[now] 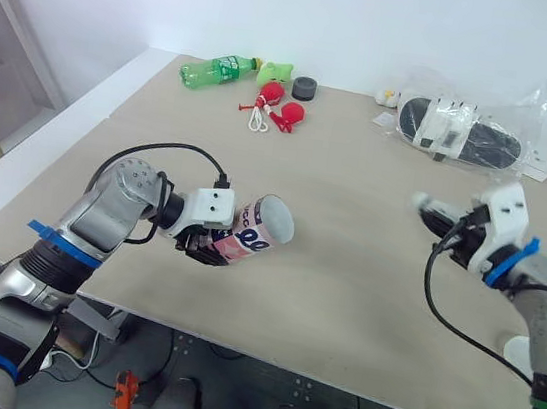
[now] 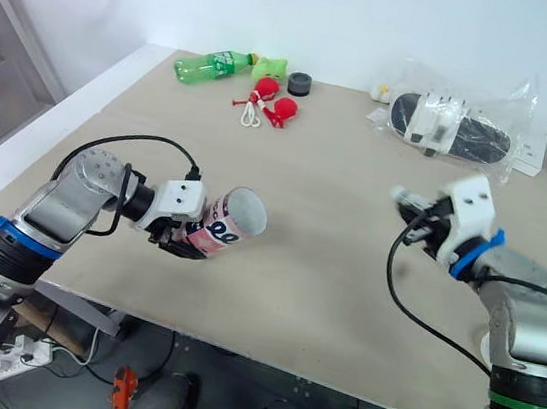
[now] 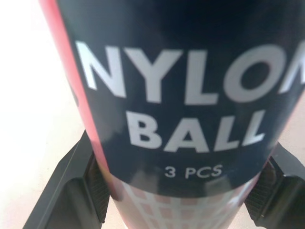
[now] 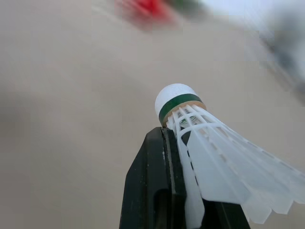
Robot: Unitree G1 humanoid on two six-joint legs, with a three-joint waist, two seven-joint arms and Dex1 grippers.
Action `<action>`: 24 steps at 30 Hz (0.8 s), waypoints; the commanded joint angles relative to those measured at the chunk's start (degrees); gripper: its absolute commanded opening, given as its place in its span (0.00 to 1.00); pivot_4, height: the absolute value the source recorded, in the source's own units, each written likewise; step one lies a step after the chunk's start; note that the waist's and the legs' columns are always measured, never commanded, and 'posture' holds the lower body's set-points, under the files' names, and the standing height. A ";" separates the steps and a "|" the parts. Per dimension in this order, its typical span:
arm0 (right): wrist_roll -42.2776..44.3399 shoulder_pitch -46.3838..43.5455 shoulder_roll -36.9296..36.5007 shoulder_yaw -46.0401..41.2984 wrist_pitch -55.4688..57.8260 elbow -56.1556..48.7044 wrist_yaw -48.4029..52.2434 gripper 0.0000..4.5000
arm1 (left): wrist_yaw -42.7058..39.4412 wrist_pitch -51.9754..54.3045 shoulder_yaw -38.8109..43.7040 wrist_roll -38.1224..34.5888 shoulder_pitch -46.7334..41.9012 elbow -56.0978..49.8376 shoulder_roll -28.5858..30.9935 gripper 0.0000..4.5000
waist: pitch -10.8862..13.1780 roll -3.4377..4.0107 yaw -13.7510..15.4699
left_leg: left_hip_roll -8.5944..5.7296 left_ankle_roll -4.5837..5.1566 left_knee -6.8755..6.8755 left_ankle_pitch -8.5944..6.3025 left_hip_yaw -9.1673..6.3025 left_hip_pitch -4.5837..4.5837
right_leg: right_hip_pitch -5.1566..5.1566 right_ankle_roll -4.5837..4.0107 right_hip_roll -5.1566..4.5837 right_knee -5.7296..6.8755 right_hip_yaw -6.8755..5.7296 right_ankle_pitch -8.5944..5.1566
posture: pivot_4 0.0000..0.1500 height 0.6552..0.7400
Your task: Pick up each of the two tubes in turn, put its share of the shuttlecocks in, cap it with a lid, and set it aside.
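Note:
My left gripper (image 1: 210,246) is shut on a shuttlecock tube (image 1: 253,228) with a pink and dark label. The tube is held tilted above the table's front left, its open mouth (image 1: 276,219) facing right. The left wrist view shows the tube (image 3: 181,95) close up, reading "NYLON BALL 3 PCS", with a black finger (image 3: 71,191) on each side. At the right, my right gripper (image 1: 440,222) is shut on a white shuttlecock (image 1: 422,200), cork end toward the tube. The right wrist view has the shuttlecock (image 4: 209,157) pressed against a black finger (image 4: 152,186).
At the table's far side lie a green bottle (image 1: 220,69), red toys with a white cord (image 1: 275,110) and a small black round thing (image 1: 304,89). A plastic bag holding a black and white item (image 1: 462,131) lies at the back right.

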 commanded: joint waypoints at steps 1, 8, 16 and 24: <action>7.85 -9.65 -4.90 5.44 3.96 -11.79 9.38 0.02 | -0.87 -0.35 -3.49 0.25 1.09 1.83 -1.28 0.68 | 0.00 0.00 0.02 | -0.01 0.00 -0.02 0.00 -0.01 0.00 | 0.00 0.00 0.00 0.00 -0.01 0.00 | 1.00 1.00; -0.27 -19.97 -8.06 19.50 1.15 -11.78 15.22 0.02 | -1.06 -1.13 -3.72 0.52 0.41 3.14 -1.80 0.68 | -0.12 -0.55 0.23 | 0.16 -0.01 0.01 -0.01 0.36 -0.06 | -0.11 -0.56 -0.29 -0.26 -0.20 -0.26 | 1.00 1.00; -14.41 -24.74 -0.33 32.41 -4.86 -5.80 13.66 0.02 | -0.99 -0.56 -3.33 0.51 0.79 2.23 -1.83 0.68 | -0.12 -0.54 0.29 | 0.18 0.00 -0.03 -0.01 0.46 -0.15 | -0.12 -0.64 -0.26 -0.22 -0.27 -0.28 | 1.00 1.00; -13.67 -25.34 2.75 32.04 -2.83 -7.86 16.06 0.18 | -0.68 -0.10 -3.27 0.46 1.07 1.77 -1.89 0.68 | -0.12 -0.54 0.33 | 0.11 0.01 0.03 0.00 0.16 -0.35 | -0.09 -0.42 -0.26 -0.12 -0.53 -0.13 | 1.00 1.00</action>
